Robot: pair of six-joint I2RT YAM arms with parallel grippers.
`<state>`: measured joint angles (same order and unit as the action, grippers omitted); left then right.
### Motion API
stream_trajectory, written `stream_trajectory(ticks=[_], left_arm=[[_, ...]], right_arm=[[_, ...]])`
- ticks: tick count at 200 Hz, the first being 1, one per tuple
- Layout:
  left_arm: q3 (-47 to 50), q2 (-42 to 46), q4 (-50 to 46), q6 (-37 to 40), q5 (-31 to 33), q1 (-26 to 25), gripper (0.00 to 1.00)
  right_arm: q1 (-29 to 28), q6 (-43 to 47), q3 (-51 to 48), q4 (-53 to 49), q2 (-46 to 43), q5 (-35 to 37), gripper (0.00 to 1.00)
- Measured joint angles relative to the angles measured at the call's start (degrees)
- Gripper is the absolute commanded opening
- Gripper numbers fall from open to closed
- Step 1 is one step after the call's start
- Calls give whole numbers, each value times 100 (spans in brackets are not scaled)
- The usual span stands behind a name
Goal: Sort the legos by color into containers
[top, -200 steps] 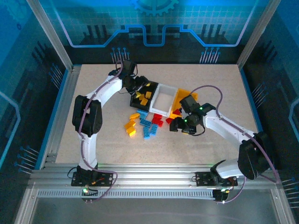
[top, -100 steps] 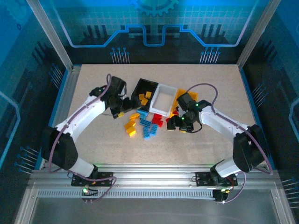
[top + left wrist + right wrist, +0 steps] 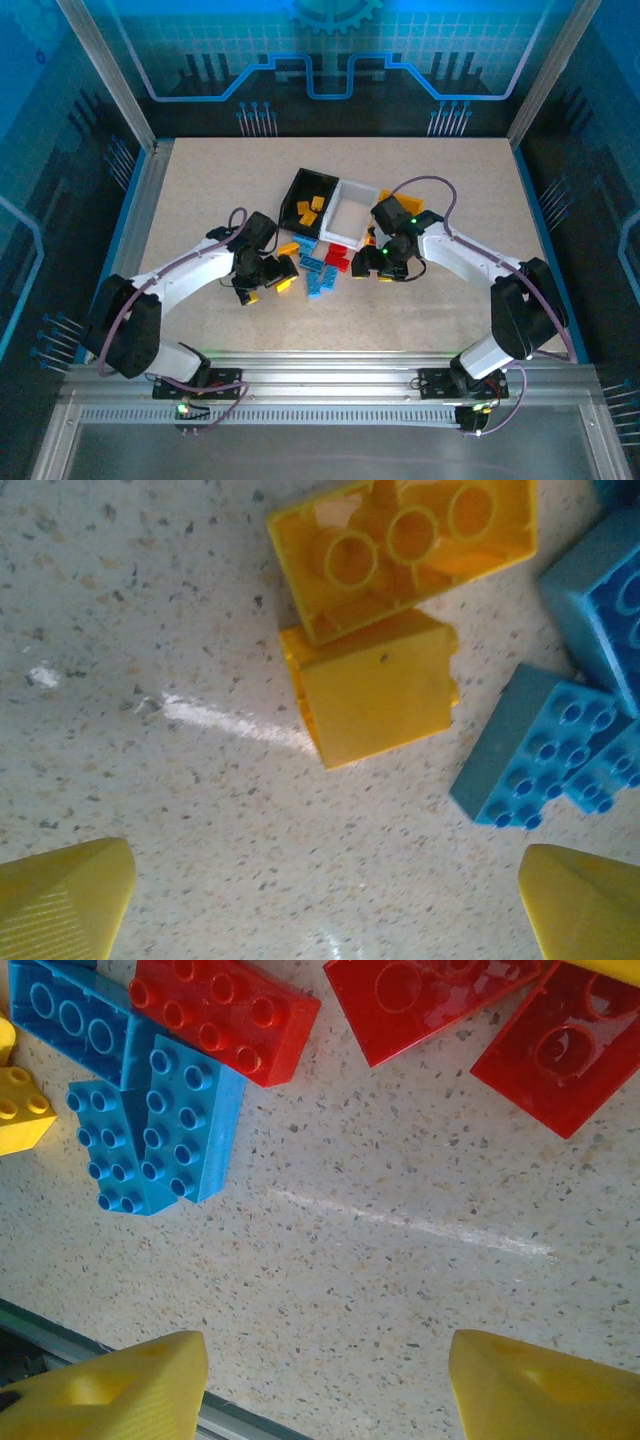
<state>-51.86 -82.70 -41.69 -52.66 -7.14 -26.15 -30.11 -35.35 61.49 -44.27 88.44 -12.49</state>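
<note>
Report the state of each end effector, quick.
Left end effector: open, holding nothing.
Right end effector: open, holding nothing.

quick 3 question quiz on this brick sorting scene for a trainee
1. True or false: the black bin holds yellow bricks.
2. The left hand is: A shut on a blue brick; B open, holding nothing; C inside the white bin.
3. What colour are the two upside-down bricks in the right wrist view?
Key: 1 true; 2 B; 3 red.
</note>
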Motion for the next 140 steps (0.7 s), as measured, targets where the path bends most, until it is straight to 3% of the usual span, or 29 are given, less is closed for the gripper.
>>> stream_trajectory(ticks=[55, 140], left_arm=[[-542, -876, 155, -138, 90, 0, 94], [-566, -1423, 262, -136, 85, 2, 81]], right_arm=[[2, -4, -109, 68, -15, 7, 67], [0, -4, -157, 68, -144, 44, 67]])
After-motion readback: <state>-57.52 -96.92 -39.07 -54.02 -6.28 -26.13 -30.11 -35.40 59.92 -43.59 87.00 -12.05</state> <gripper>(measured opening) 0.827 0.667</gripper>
